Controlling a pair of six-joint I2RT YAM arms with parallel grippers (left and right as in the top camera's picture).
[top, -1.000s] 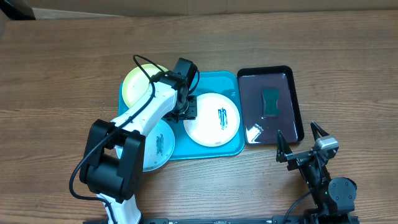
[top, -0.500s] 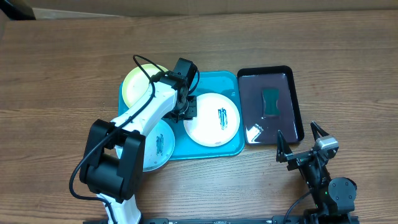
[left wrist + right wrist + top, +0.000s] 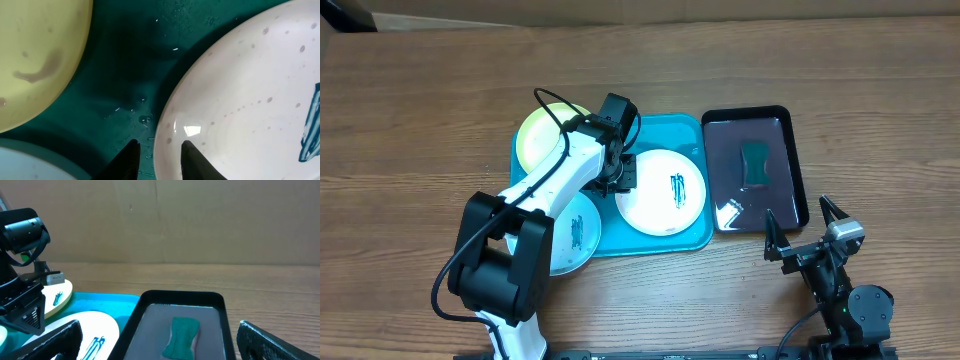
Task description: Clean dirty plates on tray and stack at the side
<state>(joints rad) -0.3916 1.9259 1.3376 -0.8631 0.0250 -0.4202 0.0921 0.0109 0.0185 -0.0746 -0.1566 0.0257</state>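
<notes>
Left fingers (image 3: 129, 160) are straddling the left rim of the white plate (image 3: 662, 200) — one tip over the plate, the other over the tray (image 3: 665, 128) floor, with the edge running between them. The gap is narrow. The contact is falling below the wrist view, so whether the pads are biting cannot be told.

The plate is lying flat in the tray's right half. It is round, with no long axis to line up, so only the rim matters. Its scribble is showing, so it is likely uncleaned.

The left arm (image 3: 555, 185) is far nearer. Right fingers (image 3: 50, 342) are standing spread wide and holding nothing, just in front of the black tray (image 3: 775, 135) with its sponge (image 3: 754, 163).

The yellow-green plate (image 3: 535, 135) is sitting at the tray's far-left corner. The blue plate (image 3: 575, 240) is overhanging the near-left rim.

Droplets (image 3: 145, 120) are dotting the tray floor — probably slippery. Bare surface (image 3: 420, 120) is lying left of the tray.
</notes>
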